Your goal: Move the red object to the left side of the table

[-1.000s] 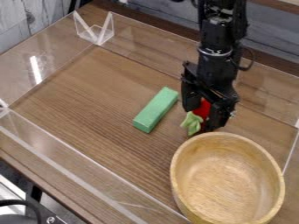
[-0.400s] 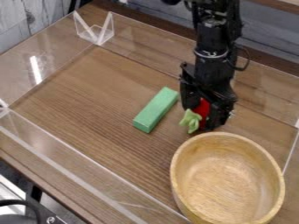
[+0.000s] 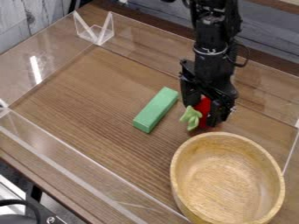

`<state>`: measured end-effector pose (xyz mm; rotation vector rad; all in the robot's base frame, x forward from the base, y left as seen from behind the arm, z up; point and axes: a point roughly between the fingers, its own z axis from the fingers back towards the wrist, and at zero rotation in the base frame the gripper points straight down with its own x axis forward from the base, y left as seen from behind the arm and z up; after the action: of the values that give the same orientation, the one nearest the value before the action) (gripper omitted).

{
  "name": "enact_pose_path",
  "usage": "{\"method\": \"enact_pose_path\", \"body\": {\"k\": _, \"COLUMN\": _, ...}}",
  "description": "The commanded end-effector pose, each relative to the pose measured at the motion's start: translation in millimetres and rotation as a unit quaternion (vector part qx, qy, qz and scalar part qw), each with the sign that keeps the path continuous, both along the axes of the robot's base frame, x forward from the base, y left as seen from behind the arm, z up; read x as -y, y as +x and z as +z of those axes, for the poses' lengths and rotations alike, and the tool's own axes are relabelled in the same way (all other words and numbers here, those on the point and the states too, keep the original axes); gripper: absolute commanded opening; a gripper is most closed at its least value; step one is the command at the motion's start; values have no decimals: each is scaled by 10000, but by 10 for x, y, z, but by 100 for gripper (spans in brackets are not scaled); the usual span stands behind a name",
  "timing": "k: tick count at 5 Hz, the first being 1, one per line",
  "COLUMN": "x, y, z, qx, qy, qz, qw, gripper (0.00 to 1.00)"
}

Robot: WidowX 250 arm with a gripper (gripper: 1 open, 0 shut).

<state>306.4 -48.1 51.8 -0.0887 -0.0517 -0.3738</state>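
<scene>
The red object (image 3: 200, 108) is a small red strawberry toy with a light green cap (image 3: 190, 118), lying on the wood-grain table (image 3: 93, 96) right of centre. My black gripper (image 3: 204, 107) stands upright directly over it, jaws open and straddling the strawberry, one finger (image 3: 187, 94) on its left and the other on its right. The fingers partly hide the fruit; only its red middle and green cap show between them. I cannot tell whether the fingers touch it.
A green rectangular block (image 3: 155, 109) lies just left of the strawberry. A round wooden bowl (image 3: 228, 183) sits at the front right, close below the gripper. Low clear acrylic walls (image 3: 70, 162) edge the table, with a clear stand (image 3: 93, 30) at the back left.
The arm has shifted very slightly left and back over the strawberry. The jaws stay open and the strawberry has shifted slightly.
</scene>
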Motion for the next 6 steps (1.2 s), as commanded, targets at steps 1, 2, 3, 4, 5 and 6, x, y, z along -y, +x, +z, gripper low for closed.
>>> {"method": "enact_pose_path", "body": {"k": 1, "x": -19, "y": 101, "z": 165, "qx": 352, "qy": -41, "qz": 68, "qw": 9993, "gripper": 100}}
{"method": "enact_pose_path", "body": {"k": 2, "x": -29, "y": 120, "z": 129, "qx": 329, "qy": -41, "qz": 97, "qw": 9994, "gripper": 100}}
{"method": "enact_pose_path", "body": {"k": 3, "x": -38, "y": 136, "z": 95, "qx": 305, "qy": -42, "qz": 125, "qw": 9994, "gripper": 100}}
{"method": "enact_pose_path", "body": {"k": 4, "x": -46, "y": 150, "z": 65, "qx": 284, "qy": -50, "qz": 155, "qw": 9995, "gripper": 100}}
{"method": "enact_pose_path", "body": {"k": 5, "x": -48, "y": 164, "z": 50, "qx": 274, "qy": -68, "qz": 188, "qw": 9994, "gripper": 100}}
{"method": "enact_pose_path", "body": {"k": 6, "x": -47, "y": 158, "z": 63, "qx": 278, "qy": -99, "qz": 221, "qw": 9993, "gripper": 100}}
